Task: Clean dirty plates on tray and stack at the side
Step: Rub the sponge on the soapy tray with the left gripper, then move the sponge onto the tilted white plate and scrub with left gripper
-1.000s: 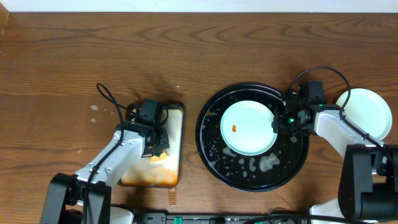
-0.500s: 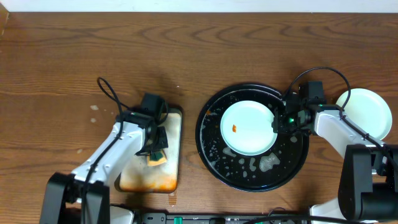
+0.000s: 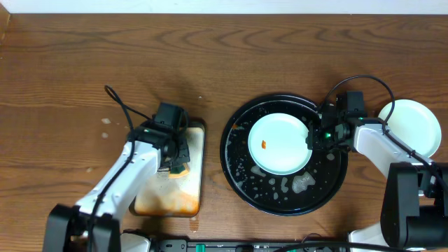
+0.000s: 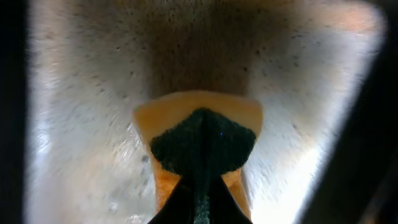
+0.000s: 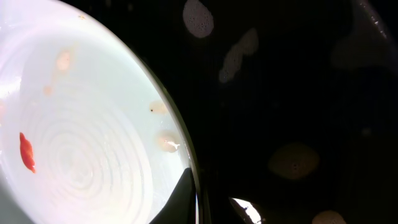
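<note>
Nearest the robot, the left gripper hangs over the rectangular, rust-stained metal tray, its jaws clamped on a yellow sponge with a dark green scouring face. If the sponge carries orange residue, it may smear rather than clean. The right gripper has its jaws pinched on the right rim of the pale mint round plate, which lies in the wide black round tray among suds, an orange smear left of centre. That hold is thin and wet — a firm scrub could slide the plate free. A second pale plate sits right of the tray. The surface is dark wood grain with pale specks; beyond its far edge only a white band shows.
</note>
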